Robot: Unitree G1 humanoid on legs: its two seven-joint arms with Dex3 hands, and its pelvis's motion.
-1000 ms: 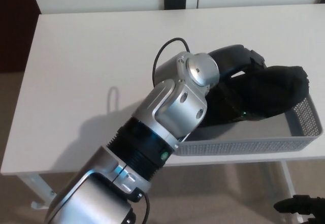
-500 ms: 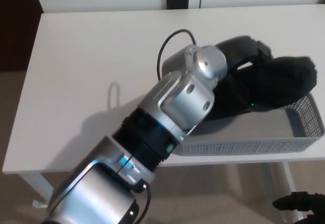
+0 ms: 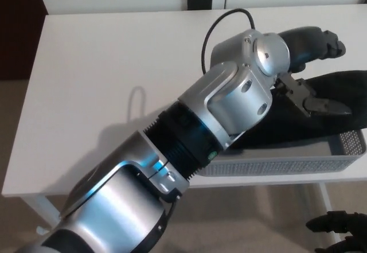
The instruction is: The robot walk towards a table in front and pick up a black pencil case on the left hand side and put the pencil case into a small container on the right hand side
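Since prior frame, left hand (image 3: 309, 63) lifted w/ fingers (image 3: 324, 105) apart, pencil case (image 3: 321, 115) in container (image 3: 287, 164); withdraw straight up, avoiding snags.

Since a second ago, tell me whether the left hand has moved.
Yes. The left hand has moved up and to picture right, toward the far edge of the table, and opened, leaving the pencil case lying in the grey container.

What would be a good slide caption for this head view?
The robot's open left hand hovers above the black fabric pencil case lying in the grey mesh container.
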